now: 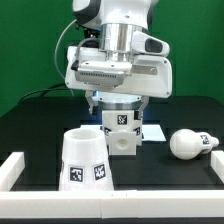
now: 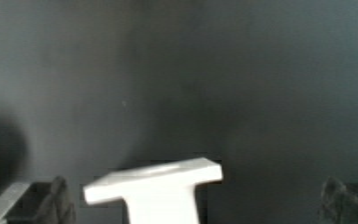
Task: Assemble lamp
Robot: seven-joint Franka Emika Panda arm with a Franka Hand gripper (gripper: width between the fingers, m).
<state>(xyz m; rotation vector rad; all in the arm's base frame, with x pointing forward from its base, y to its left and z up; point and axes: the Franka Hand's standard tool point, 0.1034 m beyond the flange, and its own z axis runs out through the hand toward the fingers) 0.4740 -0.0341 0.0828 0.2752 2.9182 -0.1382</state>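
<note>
The arm hangs straight down over the middle of the black table (image 1: 160, 175), with its gripper (image 1: 117, 103) just above the lamp base (image 1: 122, 131). The base is an angular white block with a square tag on its front face, and it stands upright near the table's centre.

From the wrist view the gripper (image 2: 188, 203) is spread wide. One dark fingertip (image 2: 25, 202) sits at one edge of the picture and the other at the opposite edge. A blurred white part (image 2: 153, 190) lies between them, touching neither. It has a broad head on a narrower stem, but the blur does not let me say which face of the lamp it is.

In front of the base, toward the exterior view's left, stands the shade (image 1: 85, 160) — a white truncated cone, narrow end up, with two square tags low on its side. It is near the base, and I cannot tell whether the two touch.

The bulb (image 1: 195, 143) lies on its side well off to the exterior view's right — round end toward the base, tagged neck pointing away.

A low white rail (image 1: 12, 168) borders the table on both sides and along the front.
</note>
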